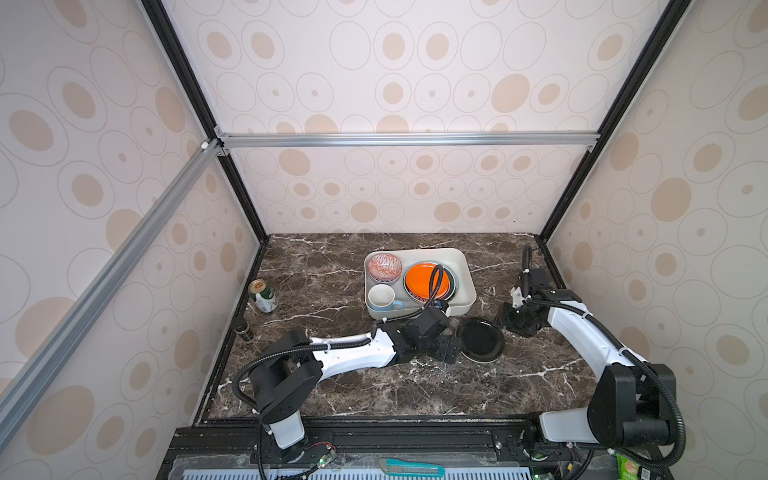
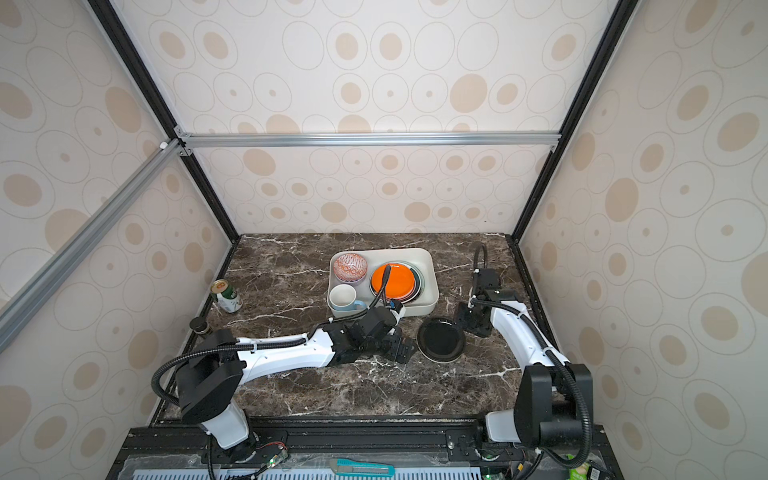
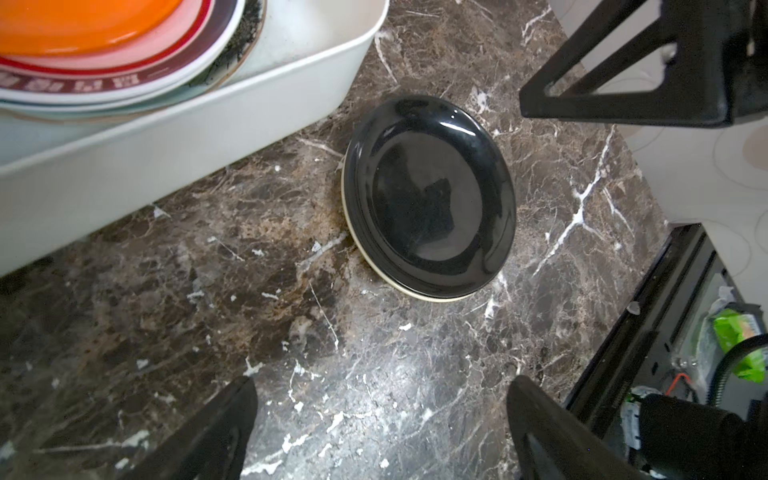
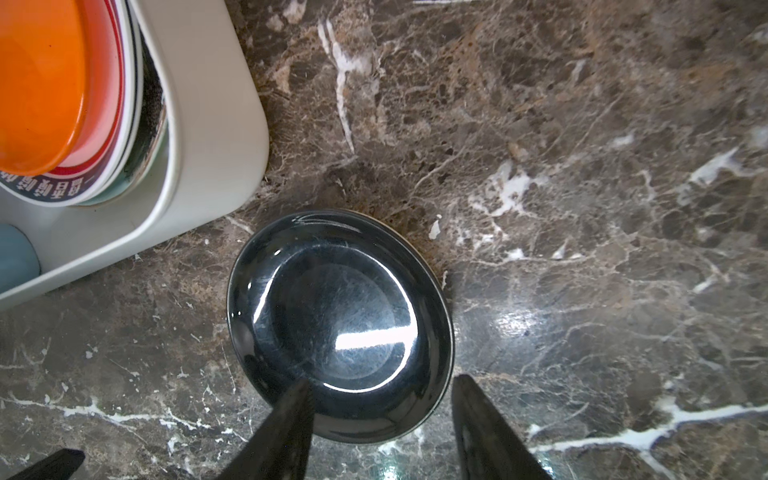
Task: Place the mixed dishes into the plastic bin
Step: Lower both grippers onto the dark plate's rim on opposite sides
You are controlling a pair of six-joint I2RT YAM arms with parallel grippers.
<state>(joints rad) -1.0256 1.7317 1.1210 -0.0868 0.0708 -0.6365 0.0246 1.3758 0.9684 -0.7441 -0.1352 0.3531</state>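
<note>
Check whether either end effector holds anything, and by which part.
Nothing. Left end effector open; right end effector open, hovering near the black plate.

Parted jaws hover near a black plate [image 4: 338,328] just beside the plastic bin [image 4: 216,124].

The round glazed plate [image 1: 481,340] is glossy black with a cream edge, the marble tabletop [image 1: 324,270] brown veined white, the plastic bin [image 1: 466,268] white, its top plate [image 1: 424,280] orange, its bowl [image 1: 385,266] red-and-white patterned, its mug [image 1: 382,297] light blue.
</note>
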